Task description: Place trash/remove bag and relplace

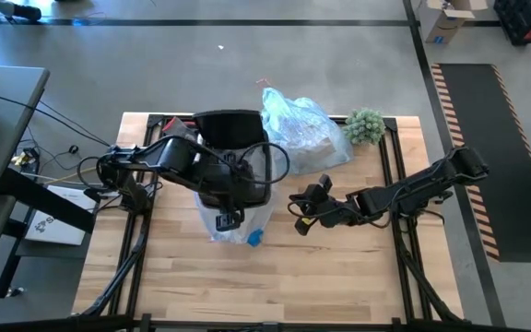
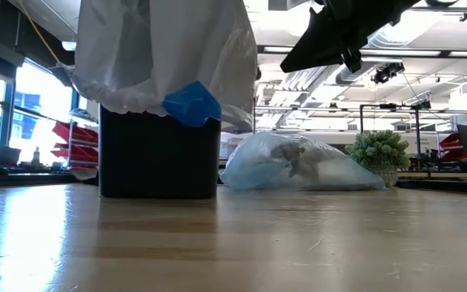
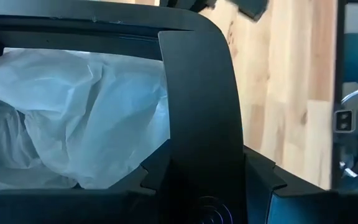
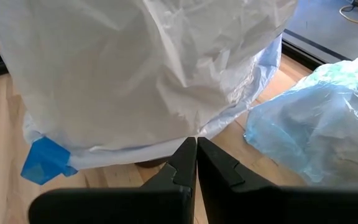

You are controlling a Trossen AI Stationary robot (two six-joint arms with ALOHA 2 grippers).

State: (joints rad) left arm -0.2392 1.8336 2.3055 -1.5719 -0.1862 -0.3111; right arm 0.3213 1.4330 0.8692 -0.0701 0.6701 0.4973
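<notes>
the wooden table [image 1: 339,277] is seen bare along its near edge. farther in, a black bin [image 2: 159,154] is stood upright left of the middle, and a whiter translucent bag [image 4: 142,68] with a blue tie piece [image 2: 191,103] is draped over its rim and hung down its outer wall. the left gripper [image 1: 233,189] is closed on the bin's black rim, with one dark finger [image 3: 201,118] on each side of it; whether the film is actually pinched cannot be told. just right of the bin, the right gripper [image 4: 196,152] is held above the table, apart from the draped bag, its jaws pressed together on nothing. behind the bin and to its right, the light-blue bag [image 2: 298,164] is laid on the table, bulging, with brownish crumpled trash [image 2: 292,158] seen dimly through its skin. just beside it, at the far right of the table, a small green plant [image 1: 365,125] is set.
</notes>
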